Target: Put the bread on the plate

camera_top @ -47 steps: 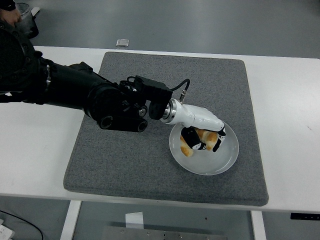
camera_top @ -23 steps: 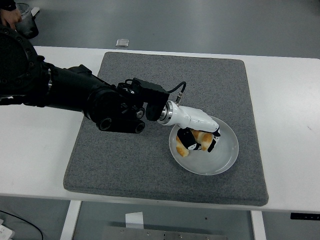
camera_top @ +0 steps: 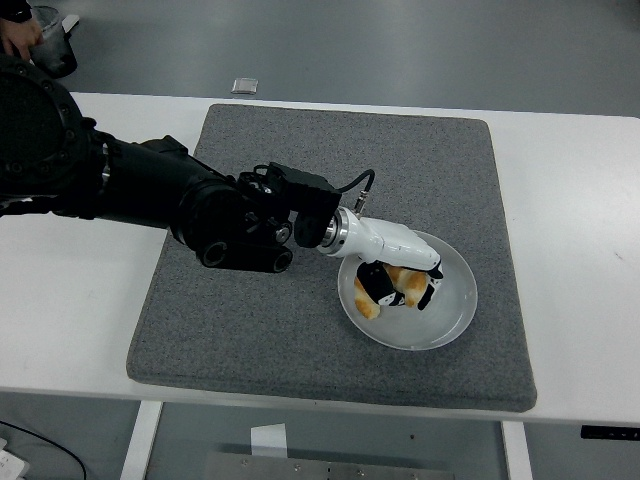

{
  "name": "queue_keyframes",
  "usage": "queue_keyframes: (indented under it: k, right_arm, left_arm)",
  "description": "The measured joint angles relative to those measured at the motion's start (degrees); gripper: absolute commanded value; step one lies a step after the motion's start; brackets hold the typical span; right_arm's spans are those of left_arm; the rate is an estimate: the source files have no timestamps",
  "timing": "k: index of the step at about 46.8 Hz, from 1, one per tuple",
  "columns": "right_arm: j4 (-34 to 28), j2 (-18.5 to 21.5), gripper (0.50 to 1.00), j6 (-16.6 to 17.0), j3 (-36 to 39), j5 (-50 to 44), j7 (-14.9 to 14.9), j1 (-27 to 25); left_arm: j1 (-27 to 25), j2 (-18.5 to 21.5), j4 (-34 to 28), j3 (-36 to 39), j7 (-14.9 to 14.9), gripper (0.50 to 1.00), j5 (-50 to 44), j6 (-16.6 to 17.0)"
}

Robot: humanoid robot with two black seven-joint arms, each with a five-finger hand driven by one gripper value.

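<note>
Grey felt-like mat [camera_top: 300,200] covers the middle of the white worktop [camera_top: 570,200], and a pale translucent plate [camera_top: 455,320] sits on the mat's near right part. 1 black arm [camera_top: 150,190] reaches in from the left edge and ends in a white left hand [camera_top: 398,272] with dark fingertips. That hand is over the plate's left half with its fingers curled down around the golden-brown bread [camera_top: 405,285], gripping it from above. The bread lies within the plate's rim, low against the plate's surface; whether it rests fully on the plate or is a touch above it cannot be told from this angle. One end of the bread pokes out near the plate's left rim. A thin black cable [camera_top: 360,185] loops at the wrist. At the top left corner a person's hand [camera_top: 18,35] is beside a dark container [camera_top: 52,45]. A small pale object [camera_top: 245,85] lies on the floor beyond the worktop.
</note>
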Motion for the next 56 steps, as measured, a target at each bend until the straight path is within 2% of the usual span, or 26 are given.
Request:
queue_keyframes:
  k: [4, 7, 9, 13, 15, 17, 18, 33, 44, 56]
  right_arm:
    - [0.0, 0.0, 0.932, 0.0, 0.0, 0.0, 0.0, 0.0]
    - [0.0, 0.0, 0.932, 0.0, 0.0, 0.0, 0.0, 0.0]
    - [0.0, 0.0, 0.932, 0.0, 0.0, 0.0, 0.0, 0.0]
    - [0.0, 0.0, 0.932, 0.0, 0.0, 0.0, 0.0, 0.0]
    - [0.0, 0.0, 0.932, 0.0, 0.0, 0.0, 0.0, 0.0]
    - [0.0, 0.0, 0.932, 0.0, 0.0, 0.0, 0.0, 0.0]
    - [0.0, 0.0, 0.932, 0.0, 0.0, 0.0, 0.0, 0.0]
    - [0.0, 0.0, 0.932, 0.0, 0.0, 0.0, 0.0, 0.0]
    - [0.0, 0.0, 0.932, 0.0, 0.0, 0.0, 0.0, 0.0]
    - [0.0, 0.0, 0.932, 0.0, 0.0, 0.0, 0.0, 0.0]
  left_arm:
    - [0.1, 0.0, 0.4, 0.0, 0.0, 0.559, 0.0, 0.0]
    - [0.2, 0.0, 0.6, -0.1, 0.0, 0.672, 0.0, 0.0]
    - [0.3, 0.0, 0.7, -0.1, 0.1, 0.707, 0.0, 0.0]
    - [0.5, 0.0, 0.8, -0.3, 0.1, 0.865, 0.0, 0.0]
    - [0.5, 0.0, 0.8, -0.4, 0.1, 0.898, -0.1, 0.0]
    - [0.5, 0.0, 0.8, -0.5, 0.1, 0.975, -0.1, 0.0]
    - [0.6, 0.0, 0.8, -0.5, 0.1, 0.992, -0.1, 0.0]
    - [0.9, 0.0, 0.6, -1.2, -0.1, 0.996, -0.4, 0.0]
    - [0.1, 1.0, 0.8, -7.4, -0.1, 0.999, -1.1, 0.0]
    - [-1.0, 6.4, 2.2, -15.1, 0.0, 0.999, -4.6, -0.1]
